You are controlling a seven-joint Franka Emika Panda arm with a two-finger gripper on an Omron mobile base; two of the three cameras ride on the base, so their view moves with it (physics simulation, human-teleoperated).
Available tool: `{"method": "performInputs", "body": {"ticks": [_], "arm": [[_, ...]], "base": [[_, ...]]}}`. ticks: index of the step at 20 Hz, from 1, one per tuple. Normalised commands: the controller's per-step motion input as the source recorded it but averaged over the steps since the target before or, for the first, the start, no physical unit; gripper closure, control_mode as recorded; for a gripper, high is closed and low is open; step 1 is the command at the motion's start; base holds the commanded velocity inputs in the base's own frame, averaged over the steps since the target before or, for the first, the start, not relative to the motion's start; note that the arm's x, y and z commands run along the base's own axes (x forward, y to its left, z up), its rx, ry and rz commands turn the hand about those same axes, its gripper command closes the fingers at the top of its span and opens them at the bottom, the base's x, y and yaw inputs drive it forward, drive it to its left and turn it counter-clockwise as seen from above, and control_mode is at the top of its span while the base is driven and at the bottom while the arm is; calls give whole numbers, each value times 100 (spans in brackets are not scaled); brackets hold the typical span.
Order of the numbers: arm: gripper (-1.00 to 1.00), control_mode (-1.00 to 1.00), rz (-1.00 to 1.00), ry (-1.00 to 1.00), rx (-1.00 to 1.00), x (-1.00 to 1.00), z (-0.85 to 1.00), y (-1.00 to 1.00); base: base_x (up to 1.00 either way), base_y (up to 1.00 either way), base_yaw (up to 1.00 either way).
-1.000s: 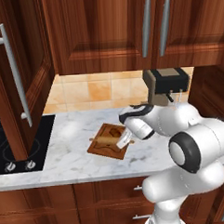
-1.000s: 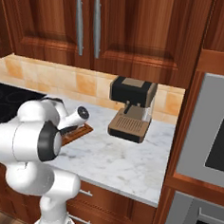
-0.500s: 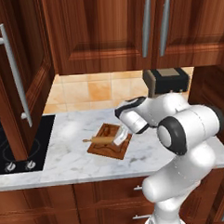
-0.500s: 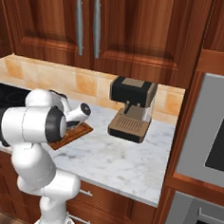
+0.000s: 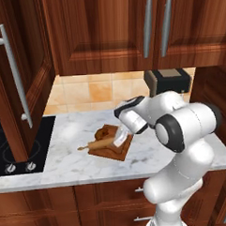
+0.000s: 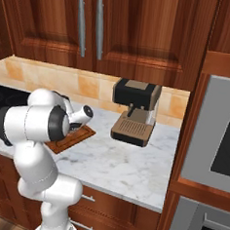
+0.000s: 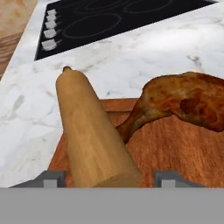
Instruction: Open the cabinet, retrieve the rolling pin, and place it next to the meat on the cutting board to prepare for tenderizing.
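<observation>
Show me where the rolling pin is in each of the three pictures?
Left base view: rolling pin lies left of centre, on the cutting board.
Right base view: I cannot make it out behind the arm.
Hand view: lower centre, beside the meat.
Shared landmark: the cutting board.

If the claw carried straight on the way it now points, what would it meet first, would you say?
Probably the cutting board: the claw, holding the rolling pin, angles down over it beside the meat, though depth is unclear.
</observation>
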Motion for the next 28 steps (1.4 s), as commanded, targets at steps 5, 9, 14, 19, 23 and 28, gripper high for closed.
{"method": "performInputs", "body": {"ticks": [5, 9, 14, 19, 23, 28], "arm": [[-100, -100, 0, -9, 0, -57, 2, -20], [-100, -100, -1, -13, 0, -70, 25, -25], [-100, -100, -2, -9, 0, -47, 44, -28], [-100, -100, -3, -4, 1, -30, 60, -25], [-100, -100, -5, 0, 2, -19, 65, -24], [-100, -100, -4, 0, 3, -31, 59, -22]], "base": [[0, 0, 0], [0, 0, 0], [0, 0, 0], [0, 0, 0], [0, 0, 0], [0, 0, 0]]}}
